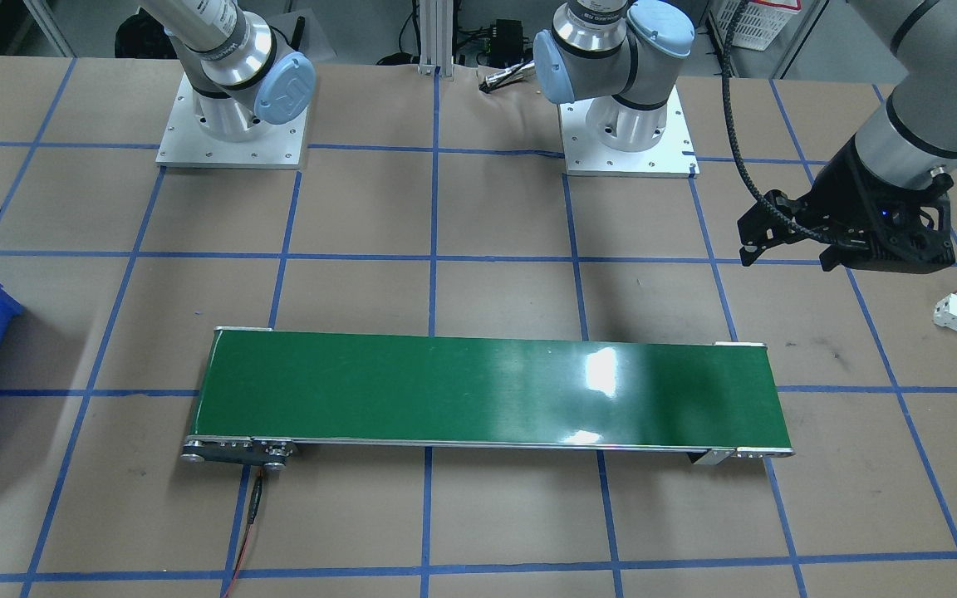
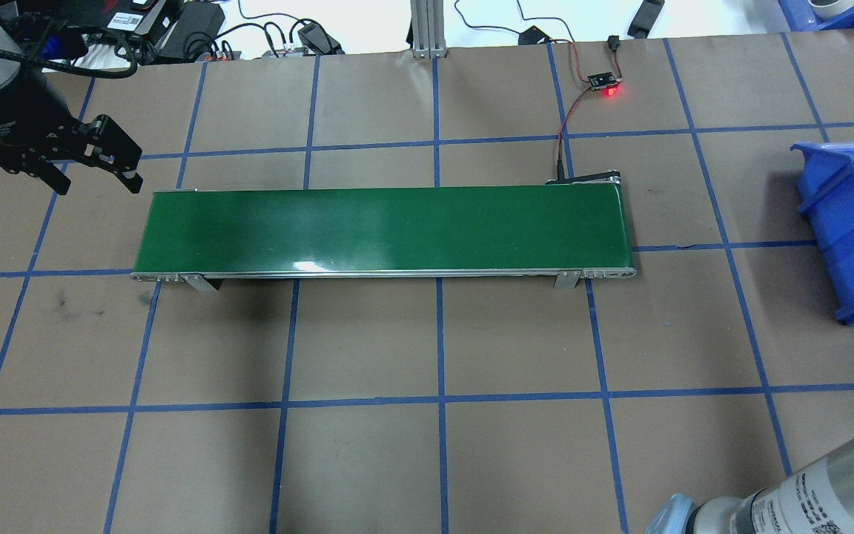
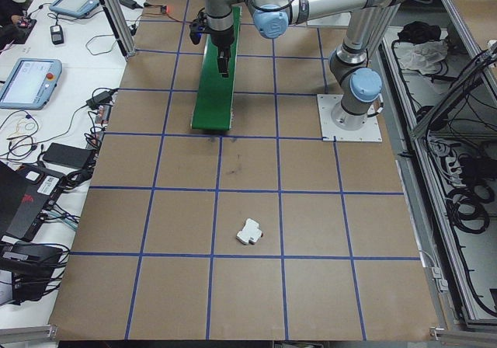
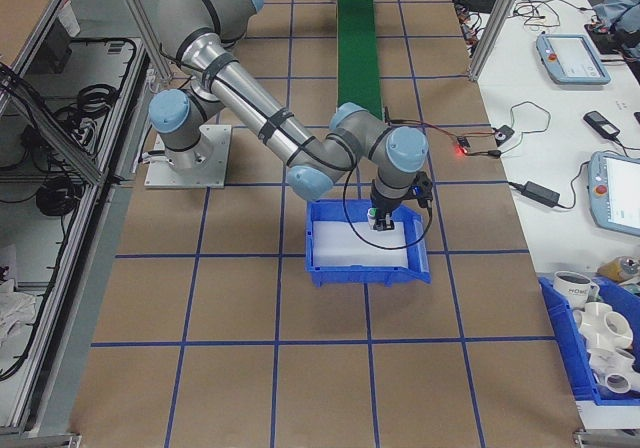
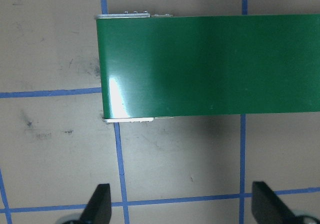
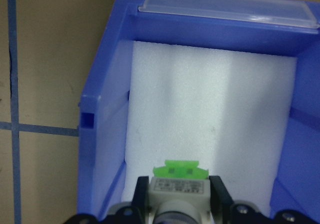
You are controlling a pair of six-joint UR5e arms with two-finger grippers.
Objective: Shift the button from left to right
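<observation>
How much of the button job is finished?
Mostly done. The button has already left the green belt, which is bare. The right gripper is shut on it, above the white foam in the blue bin. Left to do: let go. The left gripper hangs open and idle.

Robotics lab: taped-grid table (image 2: 368, 460), conveyor (image 2: 382, 230), teach pendants (image 3: 29, 82)

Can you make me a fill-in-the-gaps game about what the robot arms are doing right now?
1. The right gripper is shut on the ____.
2. It holds it over the white foam inside the ____ bin.
3. The left gripper is ____ and holds nothing.
4. The long conveyor belt is coloured ____.

Missing words: button; blue; open; green
</observation>
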